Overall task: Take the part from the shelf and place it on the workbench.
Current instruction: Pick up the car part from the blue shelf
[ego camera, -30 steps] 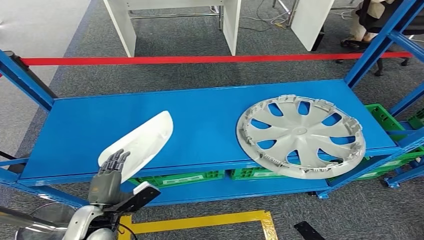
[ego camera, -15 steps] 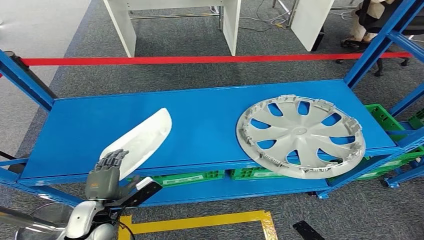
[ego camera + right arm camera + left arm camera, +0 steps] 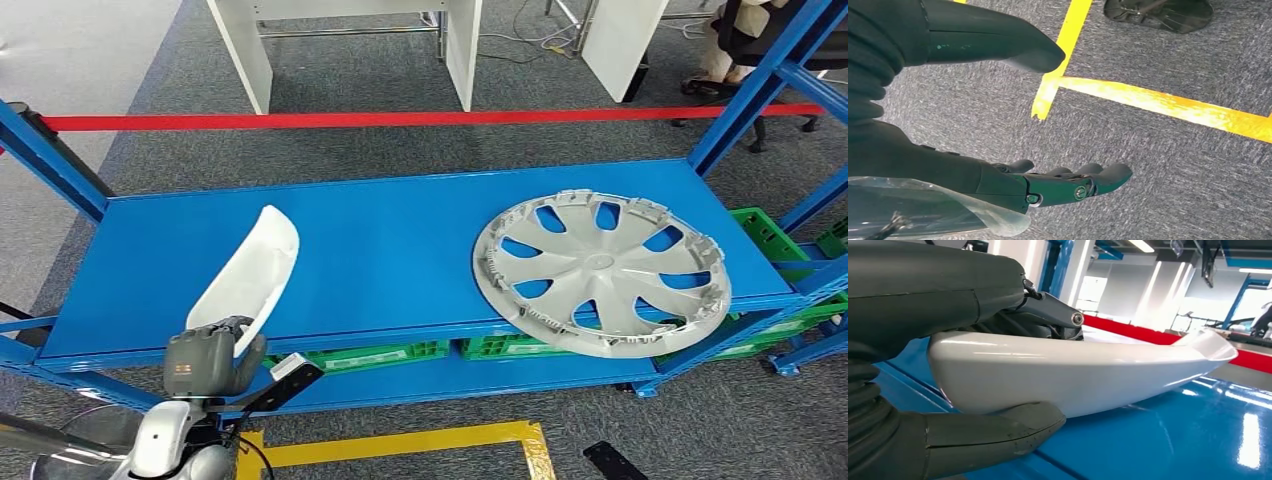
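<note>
Head view shows the left hand [image 3: 205, 358] gripping the near end of one long white part [image 3: 248, 272] at the near left of the blue shelf [image 3: 400, 235], its far end tilted up off the surface. Left wrist view shows the thumb [image 3: 998, 432] under the part and the fingers [image 3: 1048, 315] over it. The part looks like a thin, stiff, glossy plastic shell: probably light, but slippery and apt to swing when held by one end, so a grip nearer its middle would steady it. One silver wheel cover [image 3: 600, 270] lies at the right. Right wrist view shows the right hand [image 3: 1063, 182] empty, fingers extended over the grey carpet [image 3: 1173, 170].
</note>
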